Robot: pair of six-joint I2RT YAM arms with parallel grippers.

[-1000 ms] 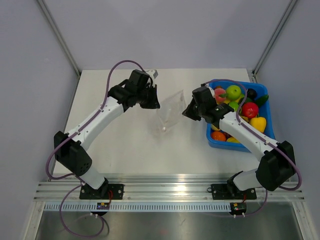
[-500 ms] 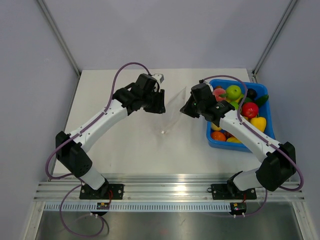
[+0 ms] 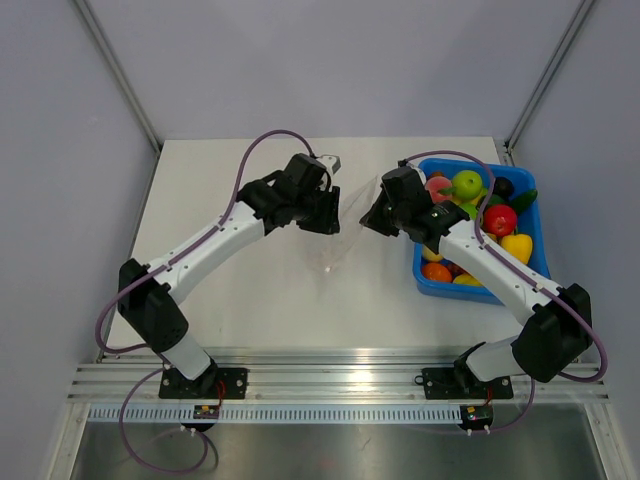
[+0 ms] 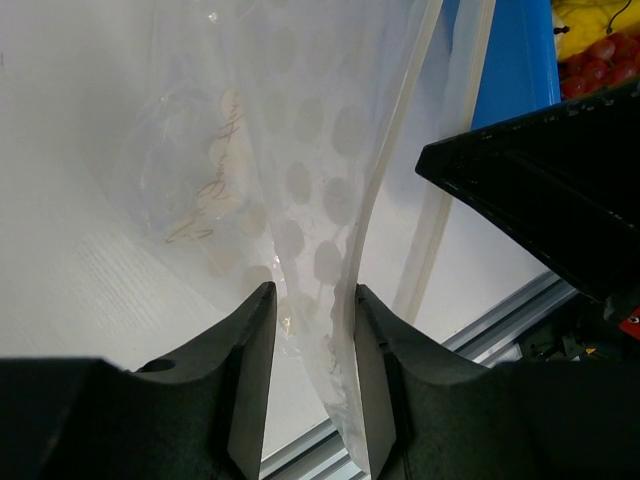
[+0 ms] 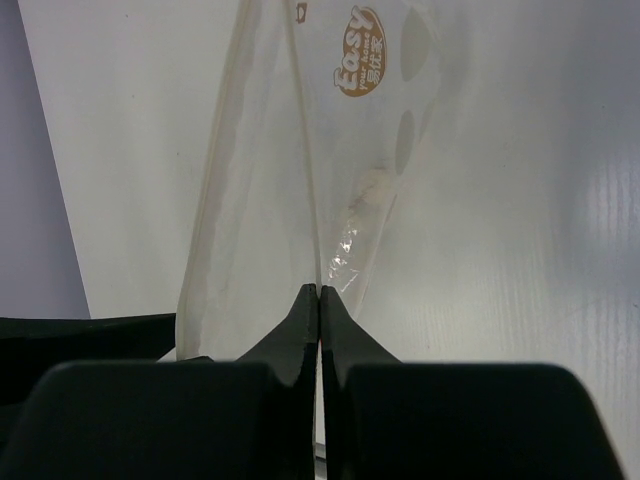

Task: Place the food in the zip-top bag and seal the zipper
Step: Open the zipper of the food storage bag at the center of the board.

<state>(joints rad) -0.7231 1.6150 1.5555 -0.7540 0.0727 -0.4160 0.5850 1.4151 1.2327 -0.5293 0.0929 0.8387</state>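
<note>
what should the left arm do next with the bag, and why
Probably close the left end effector on the zip-top bag lying between its fingers: a gap shows there, while the right end effector is pinched shut on the bag's edge. With both sides held, the mouth could be pulled open for the food in the blue bin.

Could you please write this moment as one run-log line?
zip-top bag: upright between arms | left gripper: jaws slightly open around bag | right gripper: jaws shut on bag | food: in blue bin
</note>
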